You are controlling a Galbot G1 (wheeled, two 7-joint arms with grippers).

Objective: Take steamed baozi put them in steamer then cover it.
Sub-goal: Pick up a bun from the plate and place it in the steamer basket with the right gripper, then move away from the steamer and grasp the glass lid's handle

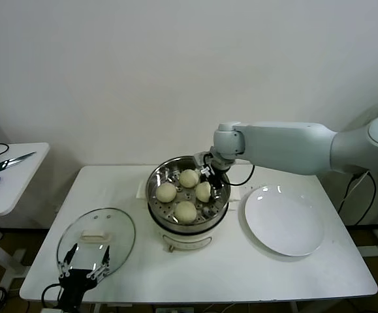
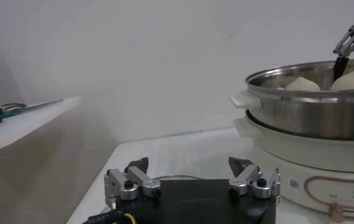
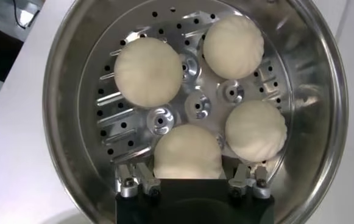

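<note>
So the table [image 1: 241, 274] has the steamer [image 1: 187, 222] sitting in the middle, with the white plate [image 1: 283, 222] bare on the robot's right and the cover [image 1: 96, 240] lying flat on the robot's left, near the front edge. All four baozi [image 1: 185, 210] are already on the perforated tray inside the pot, so I'd say the loading part is basically done and what's left is the cover.

The relation that matters now: the cover is well apart from the steamer, off to its left, and the left gripper [image 1: 84, 270] is parked right at the cover's near rim, jaws spread wide with nothing between them. Its wrist view shows the same spread fingers [image 2: 131, 182] and the pot off to one side. The cream knob [image 1: 94, 236] runs crosswise, just ahead of that gripper, so the left arm is clearly the nearer one for the grab.

The right gripper [image 3: 189, 182] hangs over the pot's right rim, fingers apart around the nearest bun and still holding it as far as I can tell. It probably needs to clear out before the cover can go on.
</note>
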